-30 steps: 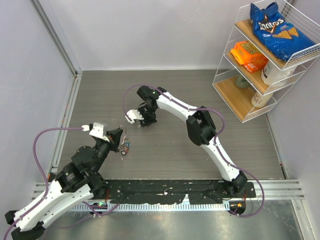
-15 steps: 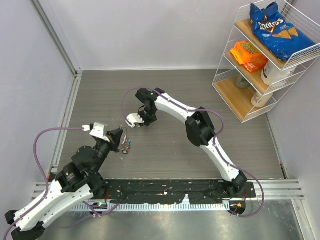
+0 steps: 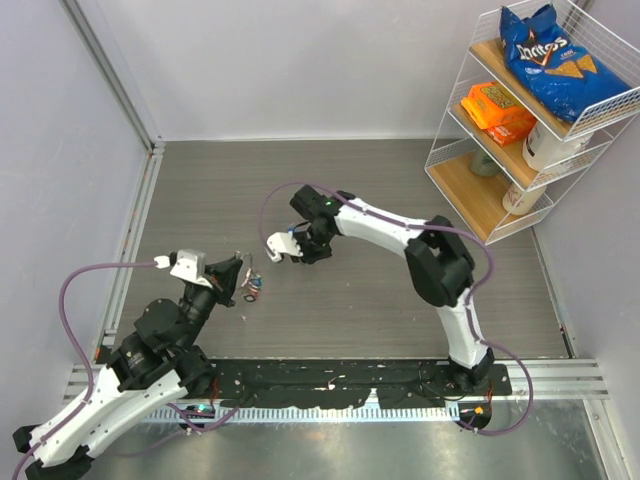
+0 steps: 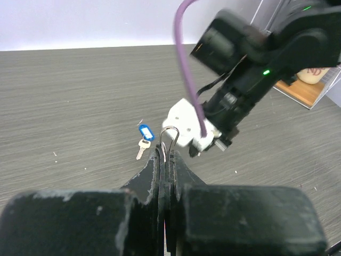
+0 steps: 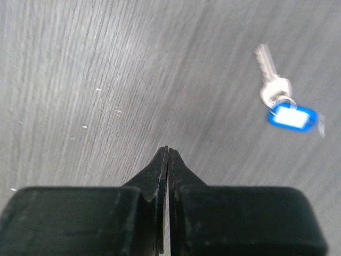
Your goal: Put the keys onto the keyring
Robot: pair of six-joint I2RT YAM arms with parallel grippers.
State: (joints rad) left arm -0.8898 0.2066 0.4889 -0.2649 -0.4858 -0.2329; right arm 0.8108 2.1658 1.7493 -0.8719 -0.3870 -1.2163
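Item: small silver key with blue plastic tag (image 5: 276, 89), flat on the grey wood-grain tabletop (image 5: 80, 64). I note it ahead and left of my right claw (image 5: 166, 153), which is pressed together and empty. The key's blade points towards me and left. Thin silver wire keyring (image 4: 170, 134) is clamped in my left claw (image 4: 165, 157).

Grey table (image 3: 400, 300) with thin dark lines all over, like wood. Dotted here and there with tiny white specks (image 5: 98, 89). Lying flat on it, left of the middle: one small silver key (image 5: 266, 64), joined at its head to a blue tag (image 5: 292, 116) with a white patch inside. Nothing else touching key or tag, only bare grey all round.
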